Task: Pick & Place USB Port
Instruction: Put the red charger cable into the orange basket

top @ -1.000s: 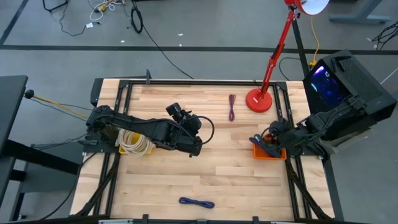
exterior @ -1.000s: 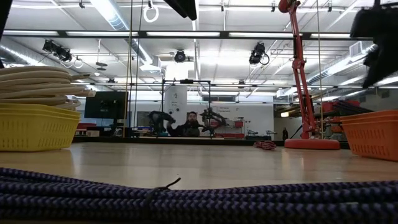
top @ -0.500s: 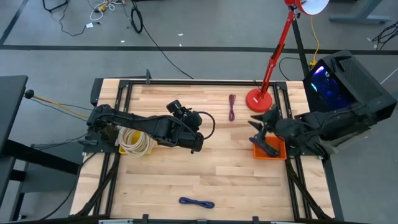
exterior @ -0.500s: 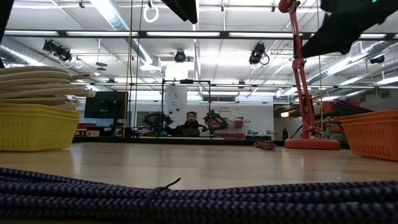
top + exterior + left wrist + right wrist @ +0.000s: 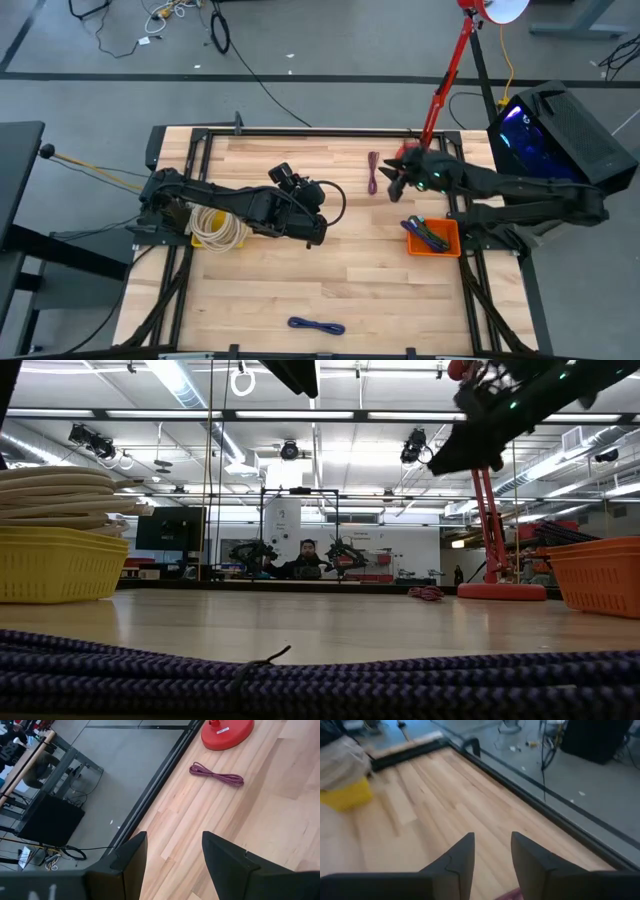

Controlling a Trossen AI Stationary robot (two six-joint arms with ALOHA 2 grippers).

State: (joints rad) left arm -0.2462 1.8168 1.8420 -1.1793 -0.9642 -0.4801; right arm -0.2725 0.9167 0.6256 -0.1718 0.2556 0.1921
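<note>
A maroon coiled USB cable [image 5: 373, 172] lies on the wood table near the far edge, beside the red lamp base [image 5: 227, 731]. A blue-purple coiled cable [image 5: 316, 325] lies near the front edge. My right gripper [image 5: 392, 180] hovers just right of the maroon cable, above the table, open and empty [image 5: 492, 840]. My left gripper [image 5: 318, 238] hangs over the table's middle, open with nothing between its fingers [image 5: 172, 837]; its view shows the maroon cable [image 5: 216, 773] farther off.
An orange basket [image 5: 433, 237] holding several cables stands at the right edge. A yellow basket [image 5: 215, 228] with a coil of white cable stands at the left. The red lamp's pole [image 5: 447, 60] rises behind my right arm. Bare wood lies between the arms.
My right gripper has swung from above the orange basket toward the table's far edge and leftward, ending beside the maroon cable, and it has turned as it went. The cables and baskets lie as before.
</note>
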